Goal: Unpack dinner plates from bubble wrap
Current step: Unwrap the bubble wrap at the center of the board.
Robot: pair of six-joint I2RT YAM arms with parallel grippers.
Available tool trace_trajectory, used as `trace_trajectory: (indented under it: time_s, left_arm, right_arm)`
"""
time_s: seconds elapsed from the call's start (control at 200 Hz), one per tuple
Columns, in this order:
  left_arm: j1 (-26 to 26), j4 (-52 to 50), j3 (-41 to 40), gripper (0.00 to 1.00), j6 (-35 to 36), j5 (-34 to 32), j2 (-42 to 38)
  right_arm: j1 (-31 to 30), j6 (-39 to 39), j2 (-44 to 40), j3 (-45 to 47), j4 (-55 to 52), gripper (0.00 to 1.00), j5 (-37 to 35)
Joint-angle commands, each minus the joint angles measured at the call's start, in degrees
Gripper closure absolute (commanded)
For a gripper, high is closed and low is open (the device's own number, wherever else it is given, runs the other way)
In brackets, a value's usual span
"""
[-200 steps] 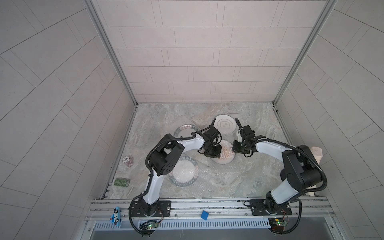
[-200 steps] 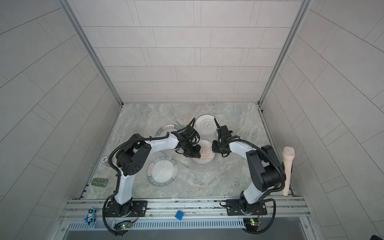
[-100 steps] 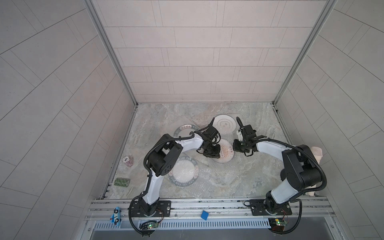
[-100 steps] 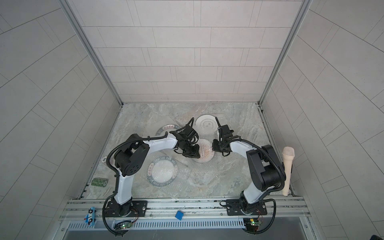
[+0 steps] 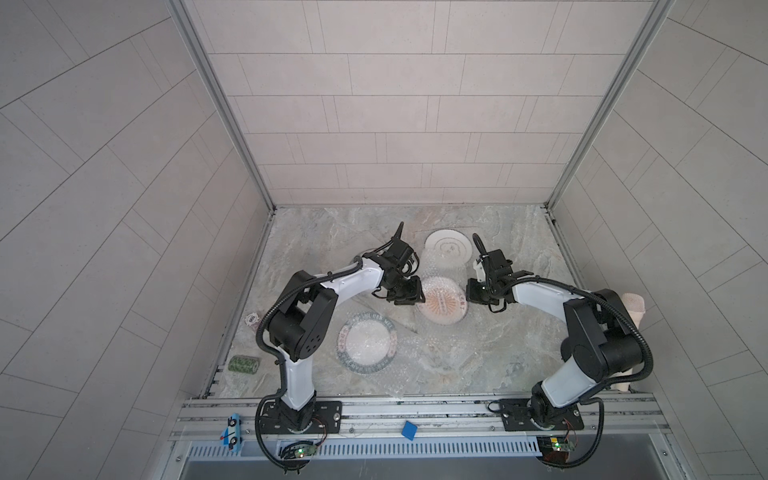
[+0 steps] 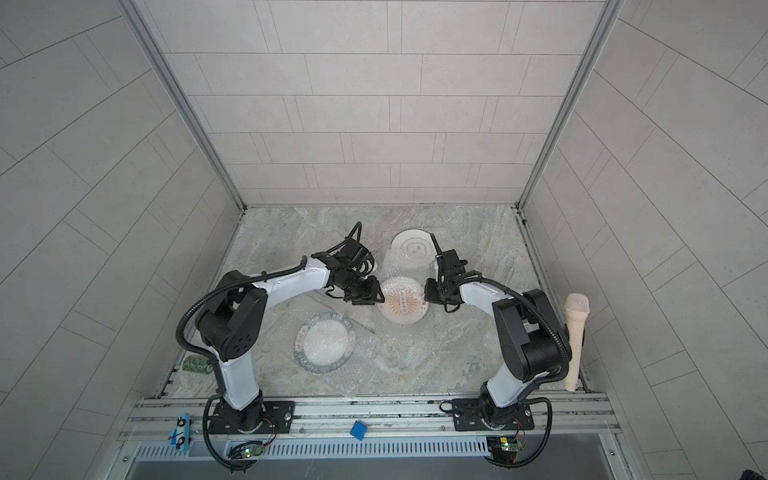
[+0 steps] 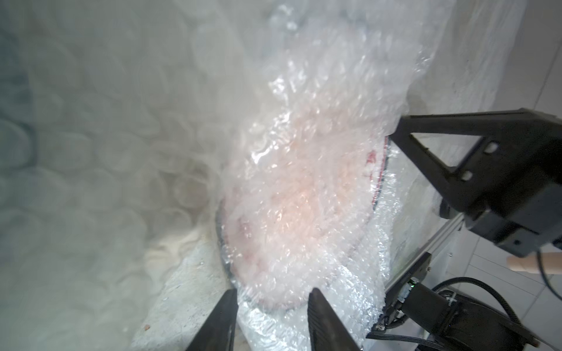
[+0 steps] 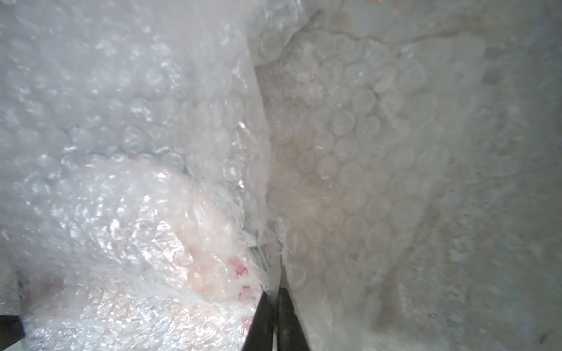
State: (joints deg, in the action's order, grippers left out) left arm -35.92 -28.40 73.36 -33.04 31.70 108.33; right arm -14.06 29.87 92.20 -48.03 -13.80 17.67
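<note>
In both top views a grey marbled tabletop (image 5: 519, 249) is seen, closed in by pale tiled walls on three sides. Near its middle the sunburst plate (image 5: 442, 301) is laid flat and face up. It is white with an orange rayed centre, and it is dulled by the bubble wrap (image 5: 438, 270) draped over it. Being round, it shows no long axis. The wrap is drawn out from this plate toward the back wall, as far as the grey-ringed plate (image 5: 449, 248). The left gripper (image 5: 409, 293) is set at one side of the rim and the right gripper (image 5: 471, 291) at the opposite side. A green-lettered plate (image 6: 325, 344) is laid nearer the front.

In the left wrist view the sunburst plate (image 7: 292, 212) is seen as a pinkish glow with a dark rim under crinkled bubble wrap (image 7: 319, 91). The fingers of the left gripper (image 7: 272, 296) are held apart, with the wrapped rim just ahead of the gap. The right gripper (image 7: 395, 135) is met at the far rim.

In the right wrist view the fingers of the right gripper (image 8: 274, 293) are pressed together on a thin fold of bubble wrap (image 8: 121, 106), just beside the plate's (image 8: 213, 258) edge.
</note>
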Motion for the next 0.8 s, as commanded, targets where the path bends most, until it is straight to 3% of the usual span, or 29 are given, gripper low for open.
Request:
trace_trajectory:
  time_s: [0.0, 0.155, 0.335, 0.46, 0.58, 0.796]
  left_arm:
    - [-0.38, -3.43, 0.94, 0.62, 1.21, -2.21, 2.52]
    - [-0.38, -3.24, 1.39, 0.63, 0.69, -4.46, 3.9]
    - [-0.38, -2.93, 1.53, 0.63, 0.52, -4.84, 5.63]
    - [-0.33, -3.12, 1.26, 0.76, 0.73, -5.77, 6.03]
    - [-0.36, -2.24, 0.78, 0.81, 0.47, -5.38, 6.62]
    - [-0.38, -2.52, 0.61, 0.89, 0.73, -5.75, 7.82]
  right_arm:
    - [0.09, -0.07, 0.08, 1.01, -1.97, 0.89, -1.01]
    - [0.09, -0.25, 0.06, 1.01, -2.28, 0.88, -0.89]
    - [0.09, -0.38, -0.9, 1.02, -3.31, 0.79, -0.6]
    - [0.09, -0.64, -2.24, 0.86, -4.05, 0.73, 0.63]
    - [0.09, -1.14, -2.38, 0.66, -4.57, 0.65, 1.39]
    - [0.09, -0.82, -0.91, 0.88, -2.86, 0.65, 3.95]
